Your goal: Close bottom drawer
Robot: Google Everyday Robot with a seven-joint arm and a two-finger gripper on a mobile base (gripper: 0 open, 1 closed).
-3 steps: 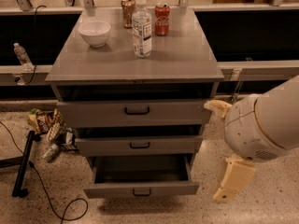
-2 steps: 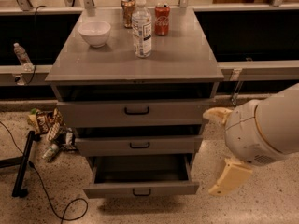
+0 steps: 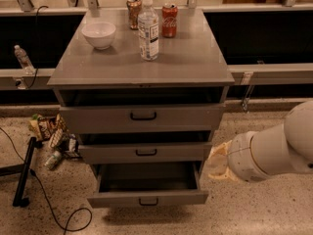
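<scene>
My end effector [image 3: 219, 163] has swung down and in, now just right of and above the bottom drawer [image 3: 176, 198], released or clenched I can't tell, and that drawer's still hanging wide open at the foot of the stack, so the push hasn't landed yet. High above the bottom drawer, a bowl [image 3: 99, 34], water bottle [image 3: 148, 31] and cans [image 3: 169, 19] sit on the bench [image 3: 195, 58], well clear; left of it, wrappers [image 3: 49, 131] and a cable [image 3: 49, 199] litter the floor, nothing blocking its front
</scene>
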